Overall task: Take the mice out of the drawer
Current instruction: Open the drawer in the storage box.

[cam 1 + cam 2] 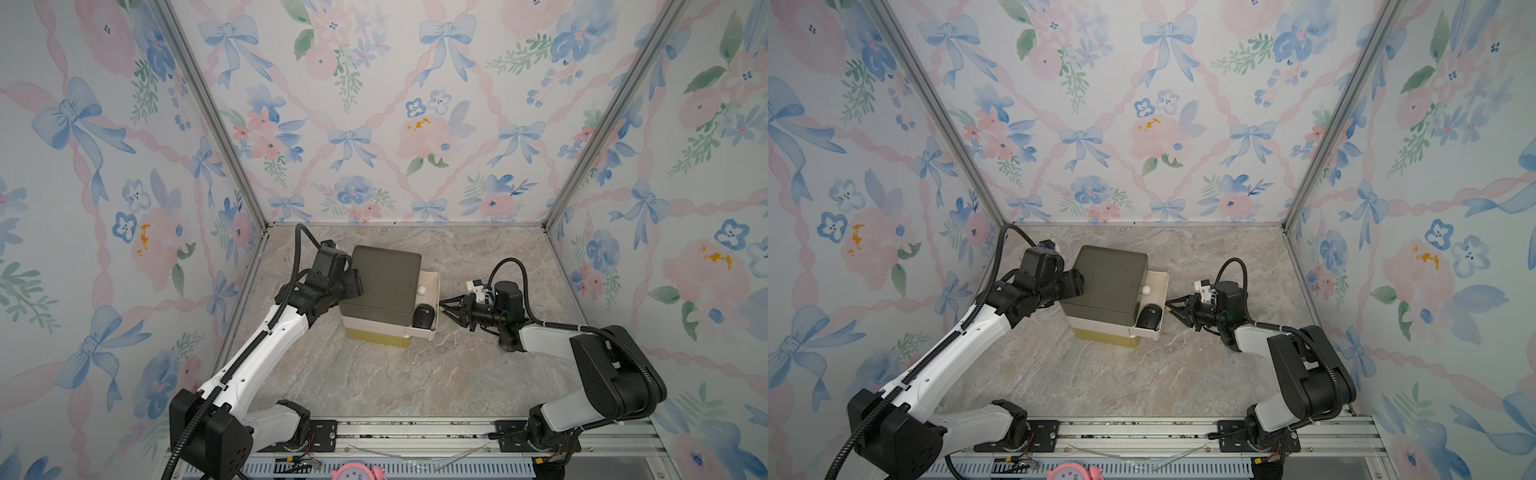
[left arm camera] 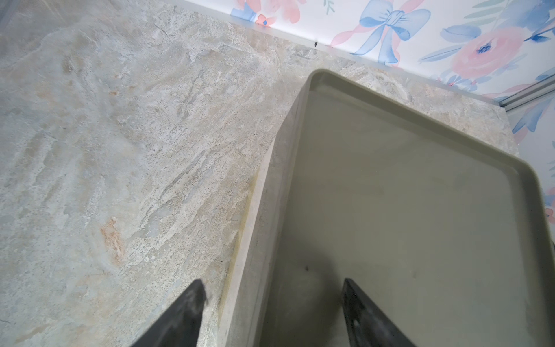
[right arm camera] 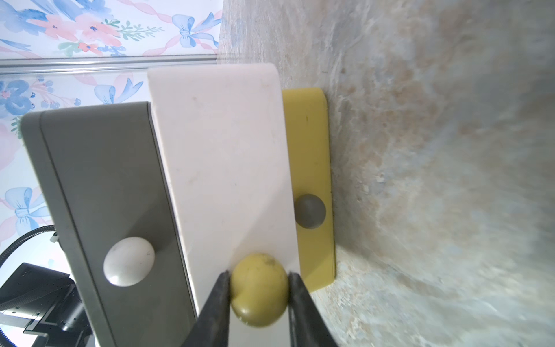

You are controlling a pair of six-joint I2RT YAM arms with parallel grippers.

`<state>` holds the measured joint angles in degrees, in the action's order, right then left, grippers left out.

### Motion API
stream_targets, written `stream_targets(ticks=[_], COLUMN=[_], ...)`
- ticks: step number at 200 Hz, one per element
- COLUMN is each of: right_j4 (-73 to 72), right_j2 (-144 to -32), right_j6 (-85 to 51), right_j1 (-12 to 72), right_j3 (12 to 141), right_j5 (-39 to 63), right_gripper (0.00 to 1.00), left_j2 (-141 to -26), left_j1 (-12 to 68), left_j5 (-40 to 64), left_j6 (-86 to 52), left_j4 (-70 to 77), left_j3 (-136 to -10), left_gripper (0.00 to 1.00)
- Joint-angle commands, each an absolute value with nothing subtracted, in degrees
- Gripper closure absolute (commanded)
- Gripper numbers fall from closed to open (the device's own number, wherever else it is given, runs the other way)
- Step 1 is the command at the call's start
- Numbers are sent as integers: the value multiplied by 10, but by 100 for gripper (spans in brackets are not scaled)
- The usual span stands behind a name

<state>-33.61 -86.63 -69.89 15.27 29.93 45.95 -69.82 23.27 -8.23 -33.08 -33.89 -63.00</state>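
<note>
tabletop (image 1: 374,382), black mouse (image 1: 424,316) in drawer (image 1: 436,279) beside right hand (image 1: 443,308) on knob (image 3: 259,290)

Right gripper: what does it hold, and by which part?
The right gripper holds the white drawer by its olive knob, pinched from both sides.

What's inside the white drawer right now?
One black mouse lies at the near end of the drawer; its far end looks bare. The rest is under the grey top, so anything there is hidden.
</note>
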Motion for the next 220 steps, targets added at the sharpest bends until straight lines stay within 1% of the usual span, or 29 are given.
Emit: stream_targets(ticks=[1, 63, 86, 132, 167, 199, 220], right_j4=[-280, -138, -115, -88, -76, -58, -21], right_j2=[-834, -770, -774, -767, -762, -747, -735], right_j6=[-668, -592, -579, -564, -557, -548, -529], right_j1=[119, 53, 54, 20, 15, 16, 17], right_j3=[285, 288, 300, 296, 306, 314, 327], right_j5=[480, 503, 507, 506, 507, 507, 506], right_gripper=[72, 71, 71, 71, 71, 67, 58], left_j2=[-708, -706, -703, -700, -704, -700, -695], left_j1=[235, 235, 235, 235, 235, 236, 236], left_j5=[-103, -101, -95, -98, -85, -83, -81], left_j6=[-334, -334, -333, -333, -329, -328, -327], left_j4=[-381, -381, -381, -381, -381, -381, -381], left_j3=[-609, -607, -610, -611, -615, -617, -619], left_gripper=[27, 28, 28, 28, 28, 26, 24])
